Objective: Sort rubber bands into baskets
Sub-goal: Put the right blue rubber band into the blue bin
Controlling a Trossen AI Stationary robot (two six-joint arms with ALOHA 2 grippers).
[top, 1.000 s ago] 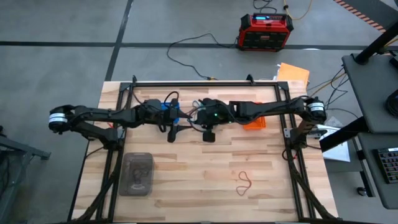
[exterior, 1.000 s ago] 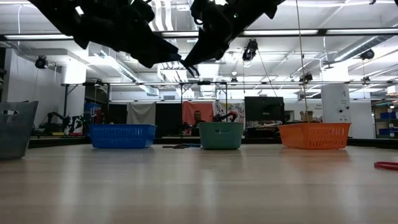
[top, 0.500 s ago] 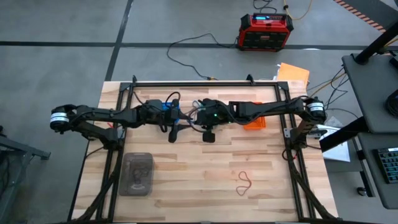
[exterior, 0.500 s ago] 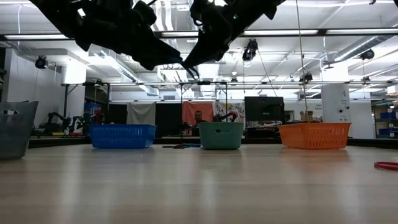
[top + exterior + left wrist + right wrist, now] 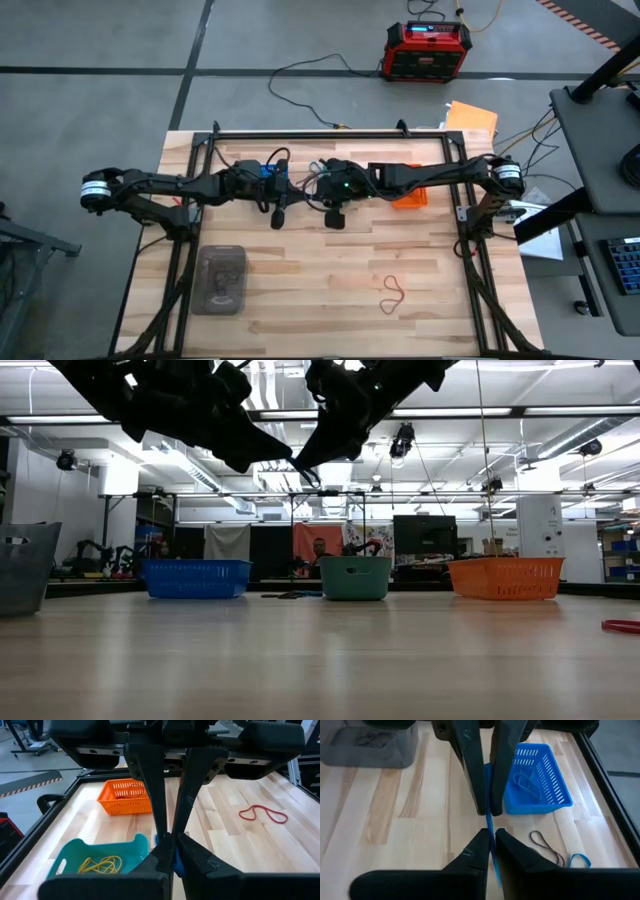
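A blue rubber band (image 5: 488, 826) hangs in the air over the table's far middle, between my two grippers, which meet fingertip to fingertip. My left gripper (image 5: 487, 811) comes from the table's left and is shut on the band. My right gripper (image 5: 167, 836) comes from the right and is also shut on it. Below them stand the blue basket (image 5: 537, 780) with blue bands in it, the teal basket (image 5: 100, 857) with yellowish bands, and the orange basket (image 5: 125, 797). A red rubber band (image 5: 392, 293) lies flat on the table at the near right. My left gripper pinches one end of the blue band (image 5: 177, 865) between its two fingers. It comes nearly level from the table's left. The band is lifted clear of the table. My right gripper pinches the band's other end (image 5: 494, 862) between its two fingers, slanting down from the table's right. The short stretch of band between the two grippers runs straight.
A clear grey container (image 5: 222, 280) stands near the left front of the table. A dark band (image 5: 545, 845) and a blue band (image 5: 577, 861) lie on the wood beside the blue basket. The black frame rails (image 5: 470, 250) run along the table's sides.
My left gripper's fingers have drawn together and taken hold of the blue band that my right gripper holds up. Both arms have kept their places.
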